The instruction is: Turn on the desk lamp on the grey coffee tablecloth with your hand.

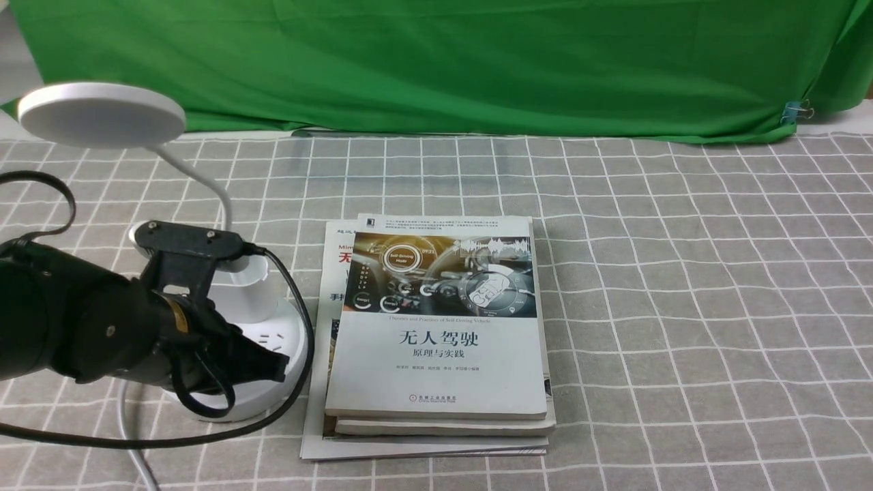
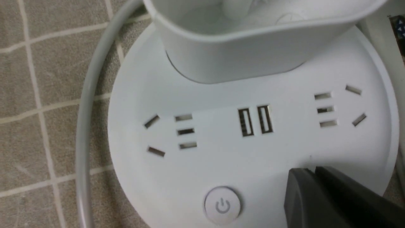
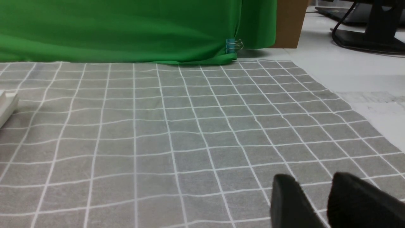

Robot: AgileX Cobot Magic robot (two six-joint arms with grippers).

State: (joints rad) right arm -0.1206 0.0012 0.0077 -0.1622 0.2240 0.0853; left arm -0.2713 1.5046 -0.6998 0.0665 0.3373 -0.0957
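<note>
Hovering low over the round base of the desk lamp [image 1: 254, 294], the left hand [image 1: 273, 368] points its jaws down at the white plastic, and the left wrist view shows them pressed together with only a thin seam between the two black fingers [image 2: 316, 196]. Whether their tip actually touches the base or sits just above it is hard to tell from this angle. A round power button [image 2: 222, 205] lies just beside the jaws, uncovered. Beyond the tip are two USB ports [image 2: 254, 121], flanked by socket slots on either side, and farther on stands the lamp's cup holder [image 2: 253, 41]. The lamp's neck [image 1: 222, 194] rises behind the hand, carrying the flat disc head [image 1: 101, 114] high above it. A white cord [image 2: 85, 126] curves round the base on the side away from the jaws. The lamp stands on the grey coffee tablecloth [image 1: 682, 273], which covers the worktop [image 3: 364, 79]. A stack of books [image 1: 436, 327] lies just beside the base, on the side the jaws point towards. The right hand [image 3: 312, 178] shows only in its own wrist view, its jaws a little spread over bare cloth. Well ahead of them hangs a green backdrop [image 3: 126, 28].
</note>
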